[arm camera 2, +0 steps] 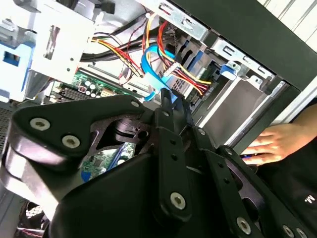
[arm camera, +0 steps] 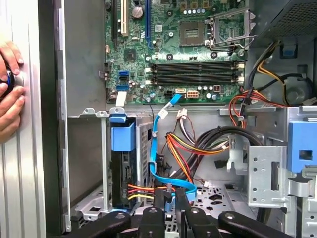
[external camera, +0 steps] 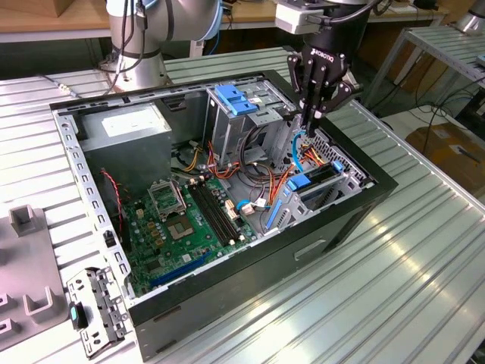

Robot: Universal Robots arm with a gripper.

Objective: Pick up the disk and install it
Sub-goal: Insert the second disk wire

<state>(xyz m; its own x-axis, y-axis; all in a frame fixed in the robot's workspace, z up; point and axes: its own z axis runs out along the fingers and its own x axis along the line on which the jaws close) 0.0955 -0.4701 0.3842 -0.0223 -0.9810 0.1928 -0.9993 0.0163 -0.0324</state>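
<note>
now, scene: an open computer case (external camera: pixel 227 303) lies on its side on a ribbed metal desk (external camera: pixel 394 288), with the motherboard (external camera: pixel 182 220) facing up.
gripper: the black gripper (external camera: pixel 313 121) hangs over the part of the case at the exterior view's right, its tips low among the cables.
fingers: the fingers (arm camera: pixel 159 208) stand narrow, close together; in the first wrist view a flat blue cable (arm camera: pixel 168 178) is between them, not yet pinched.
disk: the disk (arm camera: pixel 124 168) sits already in a drive bay (arm camera: pixel 89 163) of the case, dark body standing on edge, with a blue plastic carrier piece (arm camera: pixel 122 136) at its end; red, orange and yellow wires (arm camera: pixel 143 191) go into it near the fingers.
disk in exterior view: the blue rails (external camera: pixel 303 186) show in the bay just below the gripper.
cage: a tall metal cage with a blue latch (external camera: pixel 236 100) stands beside the gripper, toward the middle of the case.
power supply: a grey box (external camera: pixel 125 133) with a white sticker lies in the far corner, well apart from the gripper.
hand: a person's hand (arm camera: pixel 10 94) rests outside the case wall in the first wrist view.
loose part: a metal bracket (external camera: pixel 95 311) lies on the desk beside the case, at the exterior view's left.
</note>
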